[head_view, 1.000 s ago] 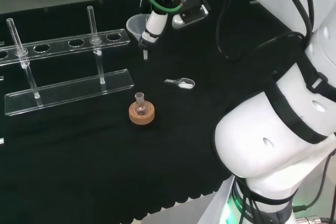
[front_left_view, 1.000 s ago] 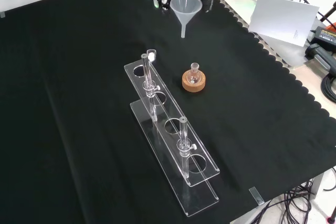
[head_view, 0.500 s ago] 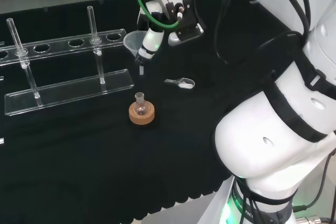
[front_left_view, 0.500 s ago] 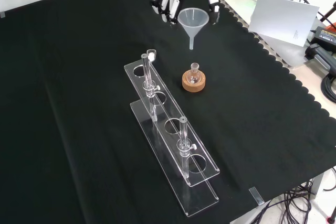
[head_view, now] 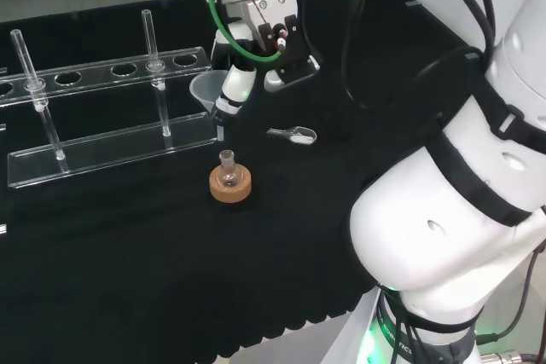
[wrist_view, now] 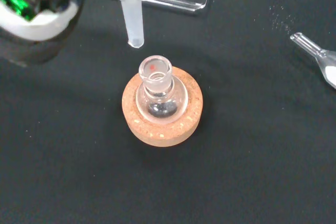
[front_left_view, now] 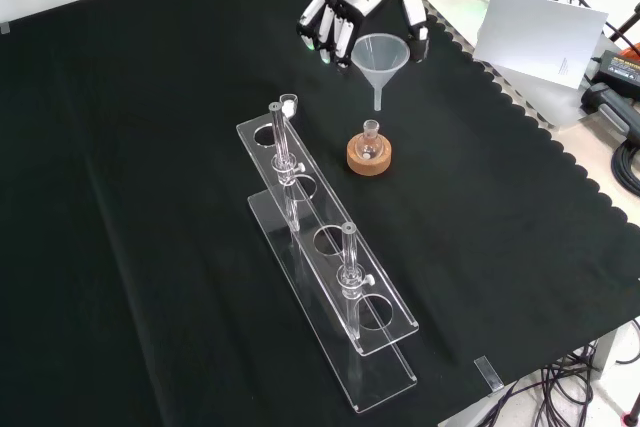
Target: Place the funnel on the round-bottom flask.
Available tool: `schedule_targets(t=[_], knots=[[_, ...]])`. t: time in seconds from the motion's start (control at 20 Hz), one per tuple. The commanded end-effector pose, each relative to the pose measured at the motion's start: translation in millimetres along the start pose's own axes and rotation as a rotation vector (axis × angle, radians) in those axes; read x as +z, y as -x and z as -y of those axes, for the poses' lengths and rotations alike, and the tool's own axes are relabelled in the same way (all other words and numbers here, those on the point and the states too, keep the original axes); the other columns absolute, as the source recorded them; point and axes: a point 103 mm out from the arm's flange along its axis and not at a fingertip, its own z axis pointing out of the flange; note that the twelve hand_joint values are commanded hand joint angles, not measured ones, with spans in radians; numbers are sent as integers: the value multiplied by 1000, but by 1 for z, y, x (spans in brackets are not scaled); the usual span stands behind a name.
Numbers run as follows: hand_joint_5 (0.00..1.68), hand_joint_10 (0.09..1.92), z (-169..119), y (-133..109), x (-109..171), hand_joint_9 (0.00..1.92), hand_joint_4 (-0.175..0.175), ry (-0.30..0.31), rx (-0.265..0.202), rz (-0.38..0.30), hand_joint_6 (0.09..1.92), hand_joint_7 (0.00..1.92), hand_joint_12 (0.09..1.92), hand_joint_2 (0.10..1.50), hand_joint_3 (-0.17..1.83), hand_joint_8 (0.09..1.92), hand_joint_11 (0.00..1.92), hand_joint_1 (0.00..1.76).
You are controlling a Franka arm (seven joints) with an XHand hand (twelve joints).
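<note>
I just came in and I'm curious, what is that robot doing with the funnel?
The black and white robot hand holds a clear plastic funnel in the air. The funnel's stem hangs just above and a little to one side of the small round-bottom glass flask, which sits on a cork ring stand. It isn't in the flask yet.
</note>
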Motion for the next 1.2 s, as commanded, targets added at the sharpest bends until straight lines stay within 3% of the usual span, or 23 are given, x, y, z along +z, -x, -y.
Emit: schedule_targets(t=[0.05, 0.55, 1.2], knots=[[766, 473, -11, 6, 5, 628, 57, -11, 18, -8, 621, 1095, 1269, 465, 660, 410, 0, 926], [767, 476, -23, 22, 3, 628, 57, -12, 39, 2, 622, 1092, 1257, 468, 668, 411, 0, 924], [775, 479, -22, 12, 13, 628, 60, -29, 44, -8, 624, 1091, 1246, 470, 678, 415, 0, 923]])
